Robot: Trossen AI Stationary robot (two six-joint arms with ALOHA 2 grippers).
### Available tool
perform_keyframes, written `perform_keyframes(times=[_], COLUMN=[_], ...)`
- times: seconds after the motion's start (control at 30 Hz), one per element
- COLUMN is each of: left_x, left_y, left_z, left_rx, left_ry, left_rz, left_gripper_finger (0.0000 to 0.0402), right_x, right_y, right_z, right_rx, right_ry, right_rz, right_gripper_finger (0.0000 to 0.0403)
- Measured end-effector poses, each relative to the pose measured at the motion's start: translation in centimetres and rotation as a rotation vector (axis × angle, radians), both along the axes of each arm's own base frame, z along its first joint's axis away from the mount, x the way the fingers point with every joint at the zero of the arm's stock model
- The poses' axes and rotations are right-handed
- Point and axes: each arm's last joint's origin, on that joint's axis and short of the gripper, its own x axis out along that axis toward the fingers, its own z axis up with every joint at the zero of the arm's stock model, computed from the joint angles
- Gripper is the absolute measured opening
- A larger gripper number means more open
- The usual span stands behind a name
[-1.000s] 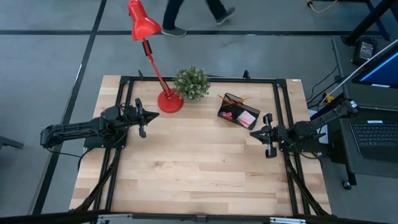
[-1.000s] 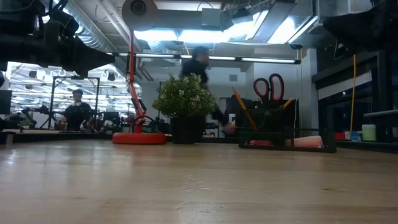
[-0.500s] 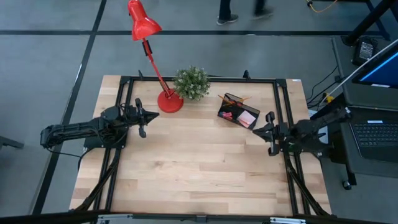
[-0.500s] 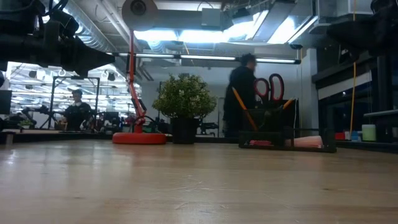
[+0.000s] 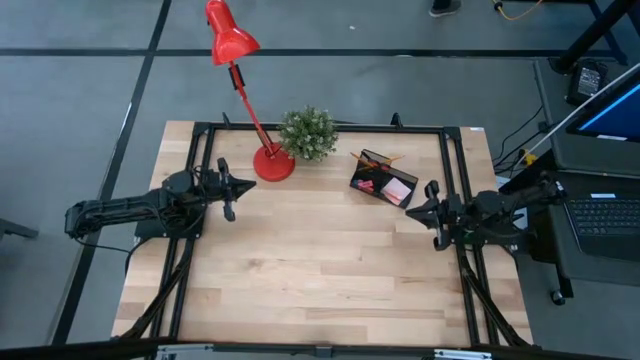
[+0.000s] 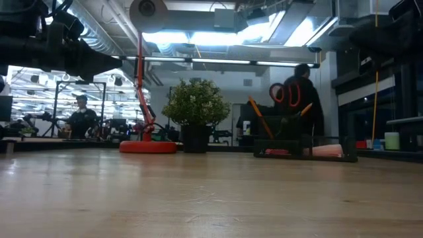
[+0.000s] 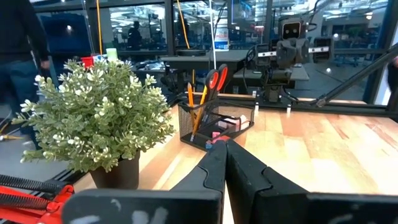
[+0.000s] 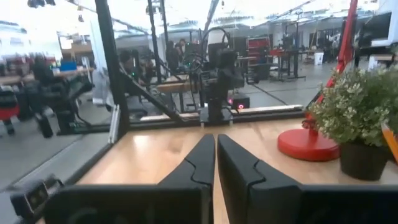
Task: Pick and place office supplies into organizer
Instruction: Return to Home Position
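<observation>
Black mesh organizer [image 5: 383, 178] sits far right on the counter [image 5: 320, 270], holding the orange-handled scissors [image 7: 219, 79] and pencils [image 6: 258, 114] upright, with a pink pad [image 5: 398, 190] lying flat. My right end effector [image 5: 412, 212], clenched on nothing, hangs just near-right of it. A careless swing could clip its wall or snag the tall scissors and tip it. My left end effector [image 5: 243, 188], also clenched and empty, waits at the left beside the lamp base [image 5: 273, 163].
</observation>
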Motion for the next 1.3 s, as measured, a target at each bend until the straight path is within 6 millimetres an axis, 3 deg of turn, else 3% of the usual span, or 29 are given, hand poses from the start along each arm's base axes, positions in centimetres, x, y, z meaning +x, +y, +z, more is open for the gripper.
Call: perform_keyframes(times=[0.27,1.3], left_x=[0.00,0.00], left_y=[0.00,0.00], left_z=[-0.02,-0.02], left_rx=[0.000,0.000], left_ry=[0.002,0.002], left_rz=[0.000,0.000], left_gripper_finger=[0.0006,0.0004], right_x=[0.00,0.00], right_y=[0.00,0.00], right_z=[0.01,0.00], right_rx=[0.183,0.150], right_ry=[0.004,0.004], right_rz=[0.022,0.017], right_gripper_finger=[0.0023,0.0023])
